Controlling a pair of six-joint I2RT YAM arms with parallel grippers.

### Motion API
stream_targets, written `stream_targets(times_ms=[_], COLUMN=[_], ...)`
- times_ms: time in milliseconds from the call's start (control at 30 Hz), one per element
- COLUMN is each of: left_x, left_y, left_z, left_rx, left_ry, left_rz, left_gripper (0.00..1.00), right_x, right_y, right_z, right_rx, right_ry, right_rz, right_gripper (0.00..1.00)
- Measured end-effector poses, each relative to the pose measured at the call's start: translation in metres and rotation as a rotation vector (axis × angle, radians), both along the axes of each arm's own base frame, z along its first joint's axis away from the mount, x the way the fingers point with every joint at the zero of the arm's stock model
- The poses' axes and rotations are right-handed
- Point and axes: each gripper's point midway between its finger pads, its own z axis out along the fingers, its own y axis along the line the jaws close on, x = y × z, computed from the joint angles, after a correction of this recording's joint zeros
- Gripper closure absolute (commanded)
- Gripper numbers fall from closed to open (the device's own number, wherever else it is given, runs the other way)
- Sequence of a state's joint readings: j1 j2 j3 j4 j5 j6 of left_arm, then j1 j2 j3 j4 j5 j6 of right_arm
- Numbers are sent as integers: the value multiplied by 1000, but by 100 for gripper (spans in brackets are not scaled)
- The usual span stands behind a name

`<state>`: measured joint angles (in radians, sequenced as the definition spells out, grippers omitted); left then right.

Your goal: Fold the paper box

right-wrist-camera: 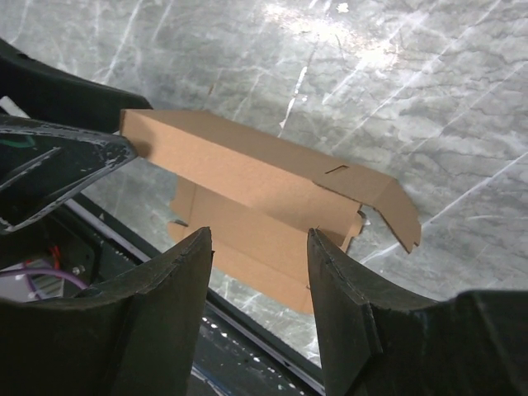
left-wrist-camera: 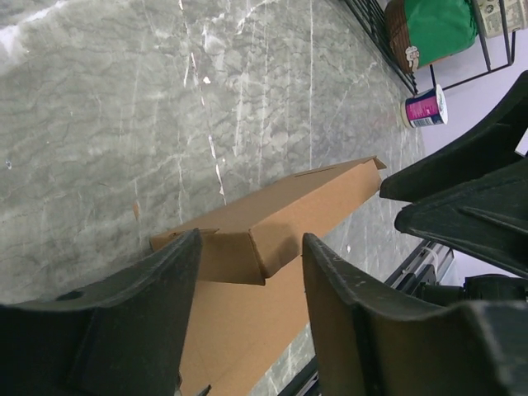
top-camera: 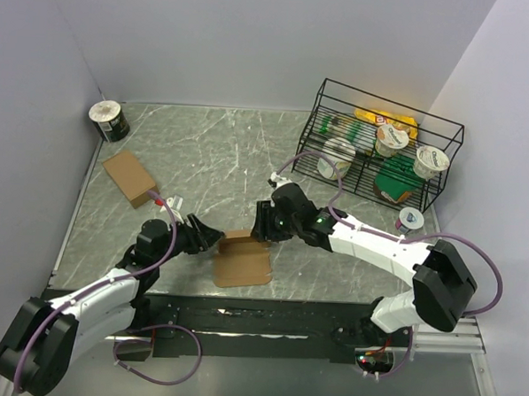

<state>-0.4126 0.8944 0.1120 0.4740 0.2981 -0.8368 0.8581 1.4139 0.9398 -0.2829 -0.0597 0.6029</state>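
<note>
The paper box [top-camera: 243, 266] is a brown cardboard sheet lying flat near the table's front edge, with its far long wall [top-camera: 238, 237] folded up. My left gripper [top-camera: 215, 236] is at the box's left end and is open. In the left wrist view the raised wall's end corner [left-wrist-camera: 272, 223] stands between the left gripper's [left-wrist-camera: 252, 246] fingers, and no squeeze shows. My right gripper [top-camera: 259, 226] is at the wall's right end, also open. In the right wrist view the slotted wall [right-wrist-camera: 247, 169] lies just beyond the right gripper [right-wrist-camera: 260, 241].
A second, fully formed brown box [top-camera: 131, 177] lies at the left. A roll [top-camera: 109, 121] sits in the back left corner. A black wire rack [top-camera: 443, 167] with cups and packets stands at the back right, with a small pink cup [top-camera: 411, 220] in front of it.
</note>
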Motion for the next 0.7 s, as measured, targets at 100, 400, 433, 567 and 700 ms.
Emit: stream_targets(times_ms=[100,400,433,567,700], left_x=[0,-1,-1,-1,0], left_y=[0,0,0,0,0], left_z=[-2,-4,-5,-5,-5], left_rx=[1,-1,-1,0,0], left_ry=[3,-2,-1,-1,-3], left_rz=[0,0,0,0,-1], left_gripper=[48,51,51,54,55], right_x=[2,4,4,1,0], right_y=[-1,-6,-7,-11,-12], right_z=[-4,-7,-7,-4,4], right_rx=[-15,-41,-45,-54,-51], right_ry=[-1,-15,-14,-15,-31], right_rz=[-7,-10,-9,-2,8], right_gripper=[43,43,43,43,42])
